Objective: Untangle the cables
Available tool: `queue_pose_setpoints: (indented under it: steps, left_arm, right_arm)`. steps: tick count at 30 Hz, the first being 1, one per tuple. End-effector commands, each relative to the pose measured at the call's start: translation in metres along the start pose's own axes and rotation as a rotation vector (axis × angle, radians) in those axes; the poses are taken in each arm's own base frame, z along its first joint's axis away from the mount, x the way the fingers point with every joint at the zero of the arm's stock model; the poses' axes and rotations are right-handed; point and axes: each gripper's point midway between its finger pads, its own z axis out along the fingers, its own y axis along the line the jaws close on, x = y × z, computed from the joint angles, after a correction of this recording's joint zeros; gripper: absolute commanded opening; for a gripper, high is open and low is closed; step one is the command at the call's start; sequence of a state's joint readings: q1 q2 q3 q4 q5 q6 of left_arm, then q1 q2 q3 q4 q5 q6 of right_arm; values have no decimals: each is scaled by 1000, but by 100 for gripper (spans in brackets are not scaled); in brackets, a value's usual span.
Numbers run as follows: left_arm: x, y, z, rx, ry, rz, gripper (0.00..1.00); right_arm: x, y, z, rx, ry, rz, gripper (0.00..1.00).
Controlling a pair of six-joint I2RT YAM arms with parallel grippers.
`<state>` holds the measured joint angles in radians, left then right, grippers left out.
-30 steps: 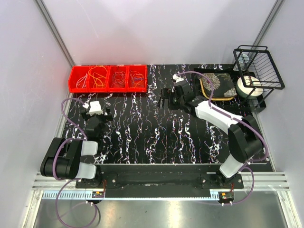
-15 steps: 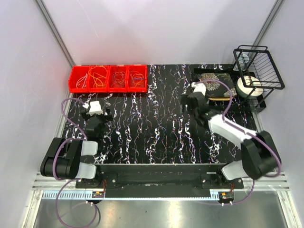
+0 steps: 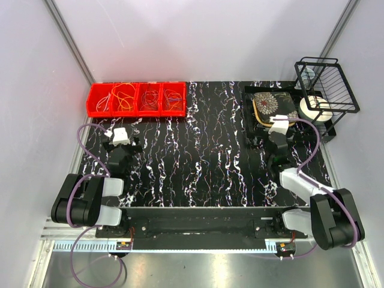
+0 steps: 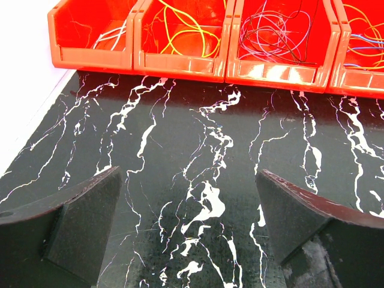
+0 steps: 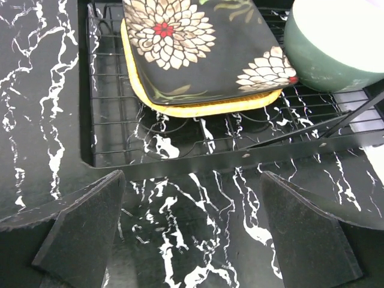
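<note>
Cables (image 3: 123, 96) lying in a row of four red bins (image 4: 180, 63) at the far left of the black marbled table (image 3: 198, 156), none of them held. In the leftmost compartment, pale white loops; in the next, yellow and orange loops piled together; in the third, thin purple and dark strands crossing one another; in the rightmost, only partly inside the wrist view, seemingly yellow and blue wires. Left gripper (image 4: 189, 174) low over the table at the near left, pointed at the bins and well apart from them, fingers spread wide with only bare tabletop between. Right gripper (image 5: 192, 174) over at the right side, likewise spread wide and gripping nothing, facing the near edge of a black wire dish rack (image 5: 240, 155). On that rack, a dark square plate with cream flowers (image 5: 192, 48) stacked on a yellow one (image 5: 198, 110), and just to its right a green bowl (image 5: 336, 54) with a pale inside. Farther right, seen from above, a raised black wire basket (image 3: 318, 60).
</note>
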<state>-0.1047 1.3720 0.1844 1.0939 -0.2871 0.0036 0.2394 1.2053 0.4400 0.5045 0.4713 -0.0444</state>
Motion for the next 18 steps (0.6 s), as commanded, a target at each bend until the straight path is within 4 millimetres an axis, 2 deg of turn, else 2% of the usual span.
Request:
queue_pose_setpoints:
  steps: [1, 2, 5, 7, 9, 10, 11, 13, 17, 18]
  left_arm:
    - [-26, -3, 6, 10, -93, -12, 99]
    - [-26, -3, 6, 10, -93, -14, 99]
    - [-27, -3, 6, 10, -94, -14, 99]
    - [-26, -3, 6, 9, -93, -12, 99]
    - [-26, -2, 6, 8, -90, -13, 99]
    - [-27, -2, 6, 8, -94, -13, 99]
    - [-26, -3, 6, 10, -92, -13, 99]
    - [-27, -3, 6, 9, -93, -12, 99]
    - [-27, -3, 6, 10, -93, -14, 99]
    - [-26, -2, 6, 8, -92, -13, 99]
  right_arm:
    - [-24, -4, 2, -51, -156, 68, 100]
    - [-17, -3, 4, -66, -148, 70, 100]
    - [-14, -11, 12, -67, -177, 109, 100]
    - [-9, -24, 22, -51, -200, 125, 100]
    - [-1, -19, 27, -104, -188, 136, 100]
    - [3, -29, 31, -94, -183, 138, 100]
    - [4, -25, 33, -126, -185, 163, 100]
    - [12, -30, 36, -121, -170, 180, 100]
    - [24, -15, 39, -221, -156, 163, 100]
    - [20, -15, 43, -228, -148, 152, 100]
